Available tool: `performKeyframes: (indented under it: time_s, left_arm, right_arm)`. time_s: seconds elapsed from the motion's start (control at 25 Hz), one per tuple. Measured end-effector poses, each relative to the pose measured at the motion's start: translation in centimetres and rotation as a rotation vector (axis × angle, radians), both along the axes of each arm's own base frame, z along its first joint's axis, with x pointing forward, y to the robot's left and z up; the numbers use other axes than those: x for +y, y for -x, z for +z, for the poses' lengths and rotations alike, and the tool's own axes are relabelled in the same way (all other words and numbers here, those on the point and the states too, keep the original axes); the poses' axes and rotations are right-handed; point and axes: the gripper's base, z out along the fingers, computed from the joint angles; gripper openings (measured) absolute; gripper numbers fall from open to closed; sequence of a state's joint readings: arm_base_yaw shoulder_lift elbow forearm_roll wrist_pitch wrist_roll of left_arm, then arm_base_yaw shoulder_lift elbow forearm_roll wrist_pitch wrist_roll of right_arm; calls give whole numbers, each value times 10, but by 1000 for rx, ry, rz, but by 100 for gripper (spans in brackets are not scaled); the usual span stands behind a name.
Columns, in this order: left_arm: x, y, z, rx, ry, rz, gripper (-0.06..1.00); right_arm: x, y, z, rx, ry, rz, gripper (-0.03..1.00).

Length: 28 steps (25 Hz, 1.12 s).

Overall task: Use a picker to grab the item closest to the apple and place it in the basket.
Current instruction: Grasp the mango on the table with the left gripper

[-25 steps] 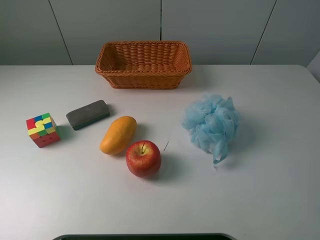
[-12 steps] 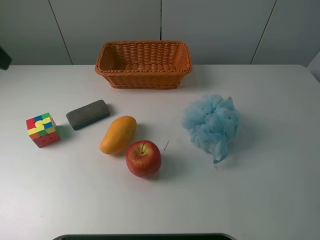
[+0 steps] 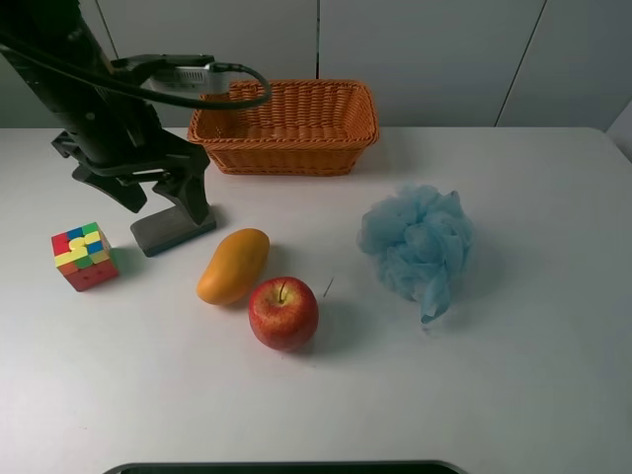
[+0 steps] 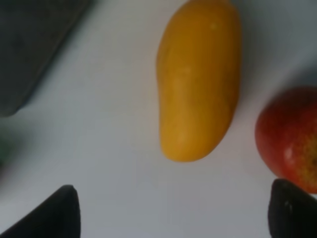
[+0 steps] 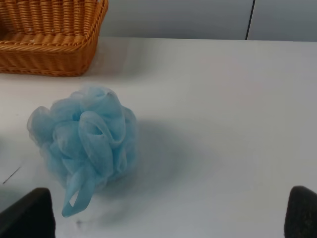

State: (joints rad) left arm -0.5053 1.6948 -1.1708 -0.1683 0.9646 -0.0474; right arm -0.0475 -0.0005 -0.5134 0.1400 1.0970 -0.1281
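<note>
A red apple (image 3: 283, 313) lies on the white table, with a yellow mango (image 3: 233, 266) touching or almost touching it on its left. A wicker basket (image 3: 286, 158) stands at the back. My left gripper (image 3: 163, 202) is open and hovers above the table just left of and behind the mango, over a grey eraser (image 3: 173, 229). In the left wrist view the mango (image 4: 199, 79) and the apple (image 4: 290, 139) lie ahead of the open left gripper (image 4: 173, 218). My right gripper (image 5: 163, 218) is open and empty; it is out of the exterior view.
A blue bath pouf (image 3: 417, 244) lies right of the apple and shows in the right wrist view (image 5: 84, 144). A coloured puzzle cube (image 3: 84, 256) sits at the far left. The grey eraser (image 4: 29, 44) lies between the cube and the mango.
My left arm has come into view from the upper left and now hangs over the eraser beside the mango. The objects on the table have not moved.
</note>
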Motion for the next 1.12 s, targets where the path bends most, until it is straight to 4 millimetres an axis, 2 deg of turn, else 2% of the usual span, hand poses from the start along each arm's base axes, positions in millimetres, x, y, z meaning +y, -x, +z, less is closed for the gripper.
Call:
performKeyframes:
  time_s: [0.2,0.48,0.76,1.0,1.12]
  left_arm:
    - [-30,-3,-32,63,-30,-44,73]
    - [-52,-19,-66,116,-63,-62,73]
    - [-61,-33,-91,147,-86,-61,73]
    - [-60,-33,-115,196,-128,-62,73]
    - [-60,-33,-122,208,-138,-63,73]
  right_arm:
    - [0,0,0,0,0,0,70]
    - [0,0,0,0,0,0,70]
    - [0,0,0,0,0,0,70]
    - [0,0,0,0,0,0,70]
    - [0,0,0,0,0,0,70]
